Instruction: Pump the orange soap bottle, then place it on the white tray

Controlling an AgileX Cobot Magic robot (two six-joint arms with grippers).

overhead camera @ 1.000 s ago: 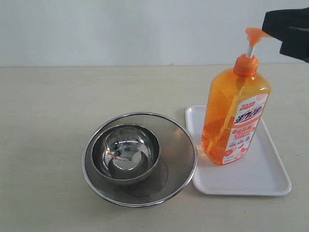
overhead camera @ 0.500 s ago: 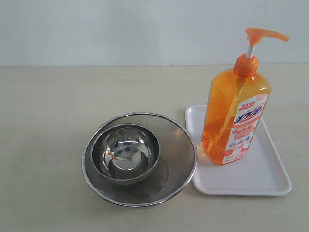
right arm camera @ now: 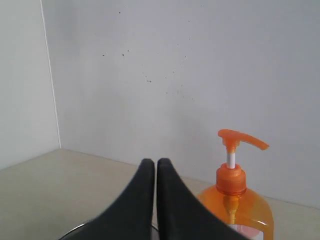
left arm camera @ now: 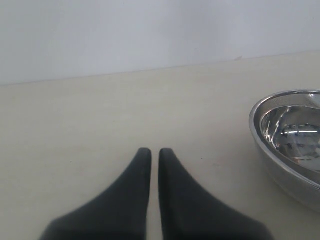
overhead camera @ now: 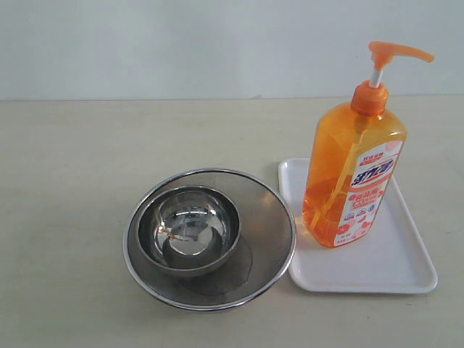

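Table [overhead camera: 72, 181]: pale, plain, everything grouped toward the near right.

Strainer [overhead camera: 270, 210]: round steel mesh, widest item, just beside the tray's left edge. A steel bowl [overhead camera: 217, 217] nests inside it.

White tray [overhead camera: 391, 268]: flat on the table, mostly bare. The bottle takes up its rear left part.

Orange soap bottle [overhead camera: 348, 159]: upright on the tray, base inside the rim, label facing out. The placing looks done. Whether it was pumped I cannot tell.

Right gripper [right arm camera: 152, 162]: fingers pressed together, nothing between them. It hangs above the bottle and off to one side, not touching it. Out of sight in the exterior view.

Left gripper [left arm camera: 155, 152]: fingers closed to a thin slit, empty, low over bare table.

Pump head [overhead camera: 395, 52]: stem raised, spout pointing right, out over the tray.

Judgement: the step in hand is leaving the bottle undisturbed.
- Lift the right arm up and away. Do not sweep across the spout.
- The bottle is tall on a narrow foot, so a side knock high up would likely tip it.
- Keep the left arm parked, away from the steel ware.
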